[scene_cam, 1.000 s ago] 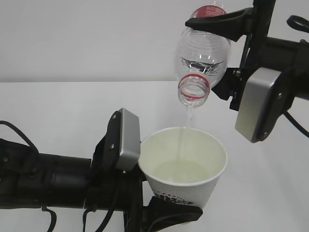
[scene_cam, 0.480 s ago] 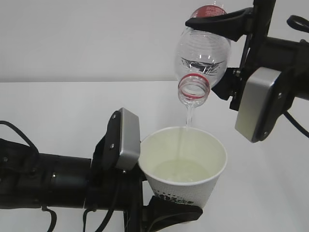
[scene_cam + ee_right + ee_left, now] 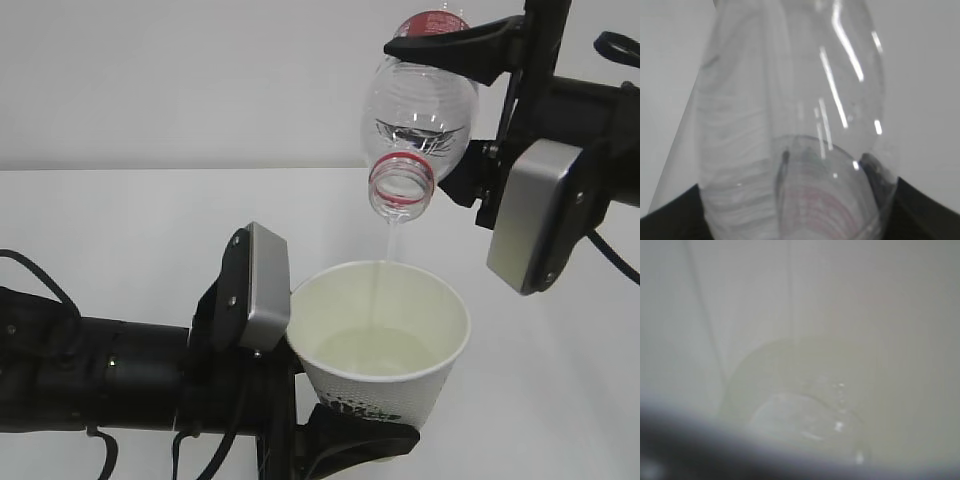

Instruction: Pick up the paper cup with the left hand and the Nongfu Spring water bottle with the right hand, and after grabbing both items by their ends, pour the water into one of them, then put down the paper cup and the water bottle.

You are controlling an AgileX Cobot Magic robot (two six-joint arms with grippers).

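Nothing shifted: clear ribbed plastic bottle (image 3: 418, 120) clamped in right jaws, thin stream (image 3: 385, 262) filling left-held white paper cup (image 3: 385, 345); pour unfinished.

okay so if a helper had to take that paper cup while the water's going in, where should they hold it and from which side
Probably low on the paper cup's tapered wall, coming from the right, near side. The left pincer already clamps its base from the left, and the tipped water bottle pours straight down into the open mouth, so the top is blocked. Keep it upright; water is pooled inside.
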